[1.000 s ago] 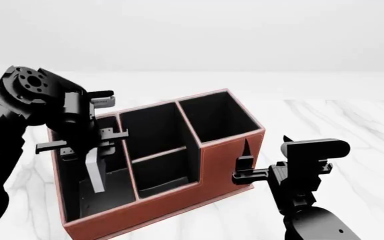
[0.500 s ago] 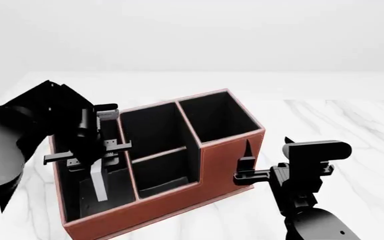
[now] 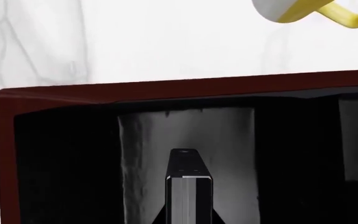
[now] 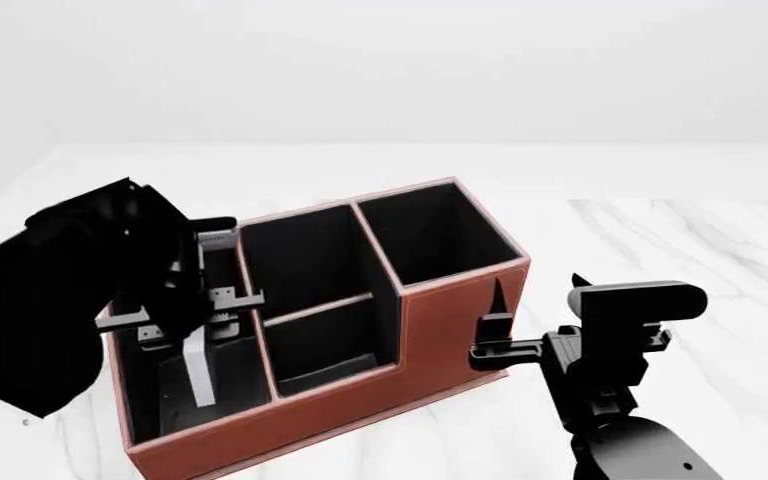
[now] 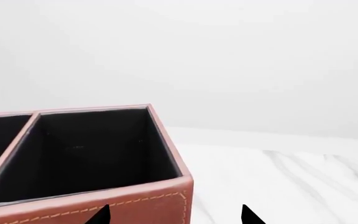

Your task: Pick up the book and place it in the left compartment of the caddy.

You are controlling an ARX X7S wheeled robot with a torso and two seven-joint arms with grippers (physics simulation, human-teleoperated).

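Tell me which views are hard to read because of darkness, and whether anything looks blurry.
Left wrist view: the caddy interior is near black, though the grey panel behind the book and a patch at the right catch light. Head view: the left claw merges with its black arm. Right wrist view: evenly lit. No blur anywhere.

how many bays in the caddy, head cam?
4. In the caddy: the left compartment, where the left gripper holds the book; two stacked middle bays, far and near; the taller right end bay. None appear hidden.

bare simulated room, white marble tabletop (image 4: 704, 240), blank walls
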